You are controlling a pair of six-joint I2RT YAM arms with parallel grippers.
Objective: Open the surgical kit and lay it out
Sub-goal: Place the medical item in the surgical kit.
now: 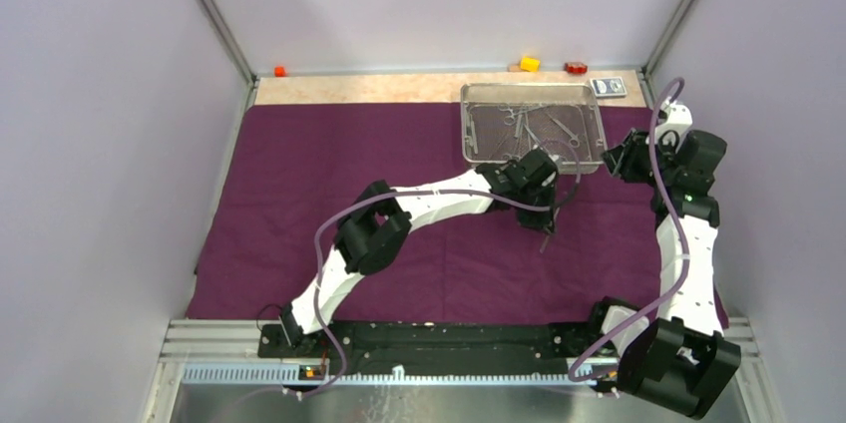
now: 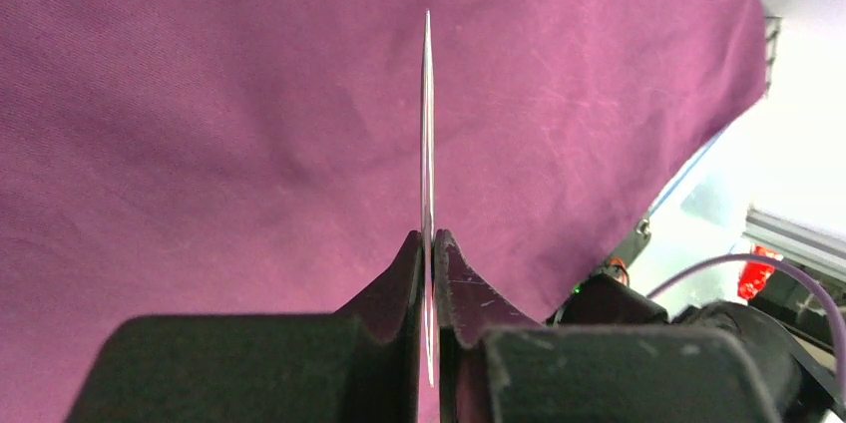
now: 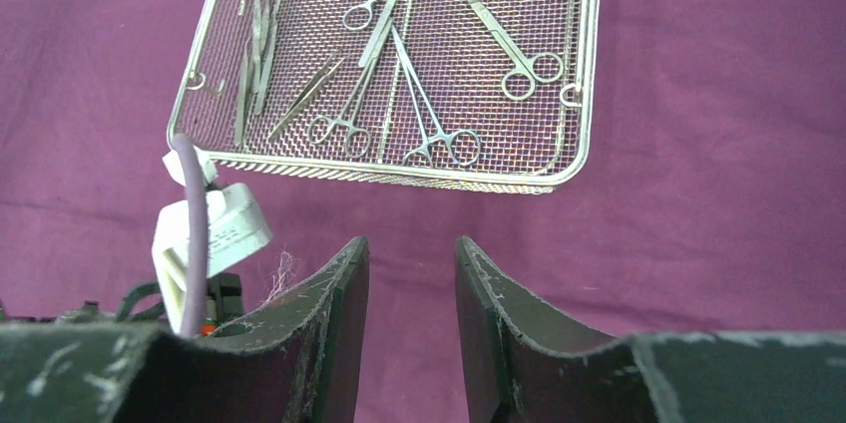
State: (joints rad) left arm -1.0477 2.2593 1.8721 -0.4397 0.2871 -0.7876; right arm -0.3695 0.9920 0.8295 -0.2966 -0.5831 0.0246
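The dark purple cloth wrap (image 1: 299,194) lies spread flat over the table. The silver wire-mesh tray (image 1: 465,124) stands on its far right part. Ring-handled clamps (image 3: 429,114) and tweezers (image 3: 249,64) lie inside the tray (image 3: 589,64). My left gripper (image 1: 544,211) hovers over the cloth just in front of the tray. It is shut on a slim steel instrument (image 2: 427,124), seen edge-on as a thin pointed blade above the cloth (image 2: 200,94). My right gripper (image 3: 410,240) stands open and empty over the cloth (image 3: 718,144), just right of the tray's near corner (image 1: 614,159).
A bare wooden strip (image 1: 349,89) runs behind the cloth. Along the back edge sit an orange block (image 1: 280,71), a yellow block (image 1: 530,64), a red block (image 1: 576,68) and a blue-white card packet (image 1: 609,86). Walls and metal frame posts close in both sides.
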